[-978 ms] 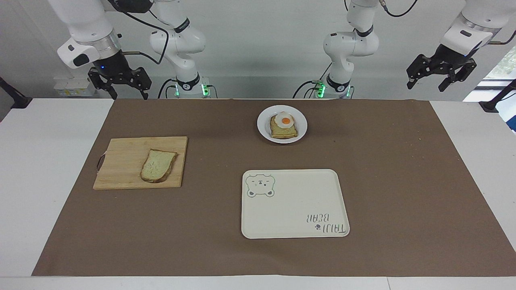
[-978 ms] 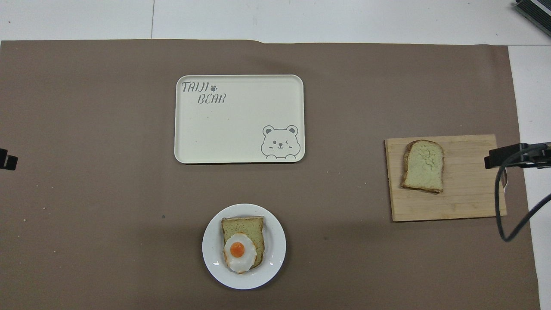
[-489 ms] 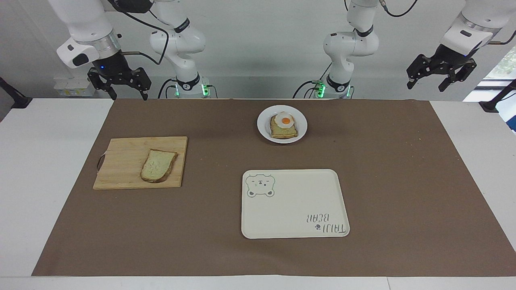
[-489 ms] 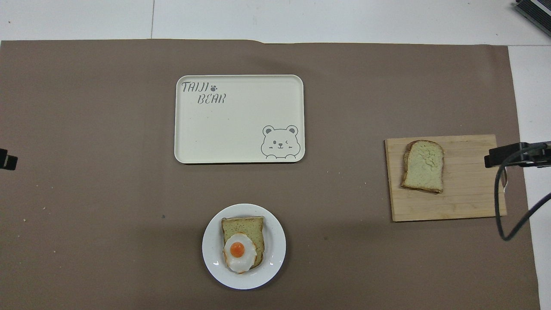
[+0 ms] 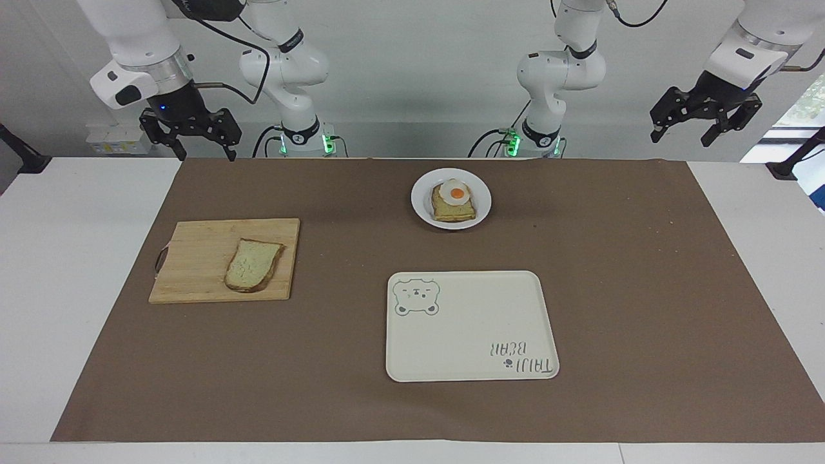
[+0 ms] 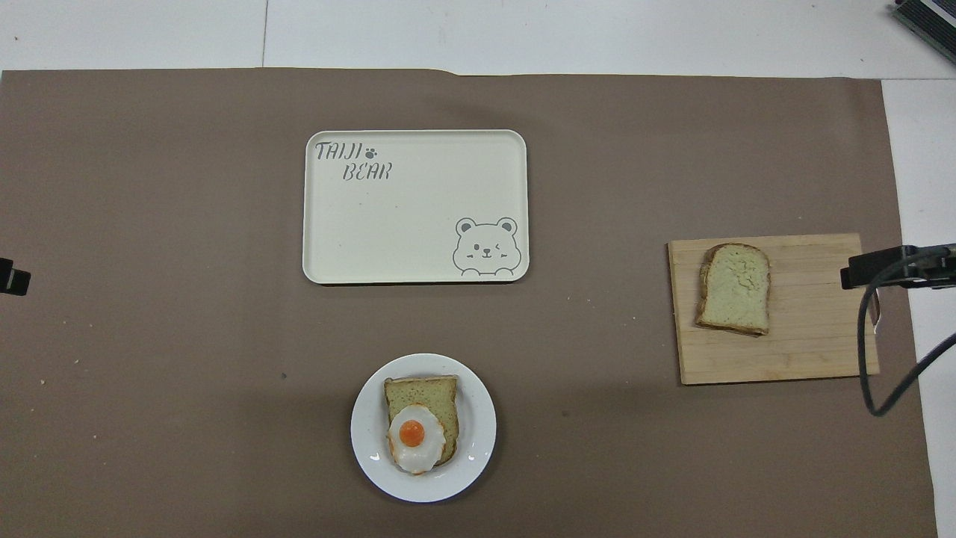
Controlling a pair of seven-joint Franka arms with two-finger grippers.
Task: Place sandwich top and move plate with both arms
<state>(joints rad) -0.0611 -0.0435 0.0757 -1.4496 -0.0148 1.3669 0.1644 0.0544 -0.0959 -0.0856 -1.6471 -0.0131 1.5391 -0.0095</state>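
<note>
Nothing is picked up yet: the sandwich top (image 5: 254, 265) lies on the cutting board (image 5: 193, 264), at nine o'clock from the plate (image 6: 478, 433) overhead-wise reversed. Right gripper (image 5: 192, 138) and left gripper (image 5: 701, 124) hang raised, fingers apart, empty. Next, the right likely descends onto the slice.

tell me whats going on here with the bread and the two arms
Nothing is being handled yet. The sandwich top lies on a wooden cutting board toward the right arm's end of the table. The plate holds a bread slice with a fried egg, and the bear tray sits farther from the robots. The right gripper and left gripper hang open and empty in the air at the table's two ends.
</note>
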